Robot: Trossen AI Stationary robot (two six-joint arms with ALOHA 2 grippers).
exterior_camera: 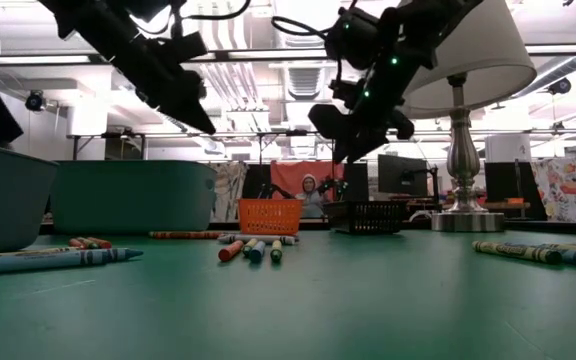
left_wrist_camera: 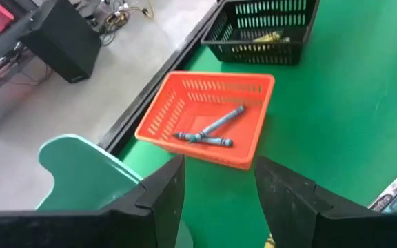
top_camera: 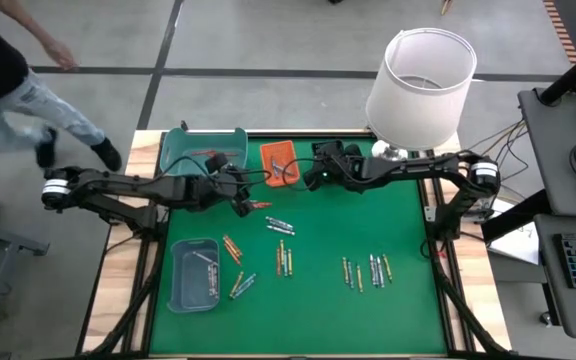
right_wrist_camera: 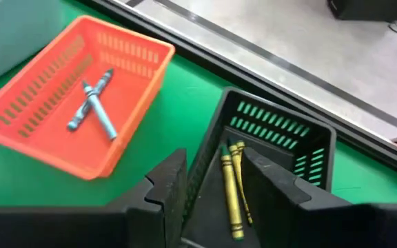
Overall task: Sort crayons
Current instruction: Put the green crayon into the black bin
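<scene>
right gripper [right_wrist_camera: 212, 186] over black tray [right_wrist_camera: 316, 148], fingers apart, empty | two yellow crayons [right_wrist_camera: 231, 186] inside it | left gripper [left_wrist_camera: 216, 189] beside orange tray [left_wrist_camera: 253, 86], parted, empty

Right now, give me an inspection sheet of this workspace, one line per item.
Surface: green mat on a wooden table, flat.
Job's things: loose crayons in clusters on the mat; two blue crayons crossed in the orange basket; yellow crayons in the black basket; two teal bins.
Clutter: lamp at the back edge.
Grippers: left gripper jaws open, empty, near the orange basket; right gripper jaws apart, empty, over the black basket.
Cables: wires beside the right arm.
Surroundings: a person walking past the table's left corner.
</scene>
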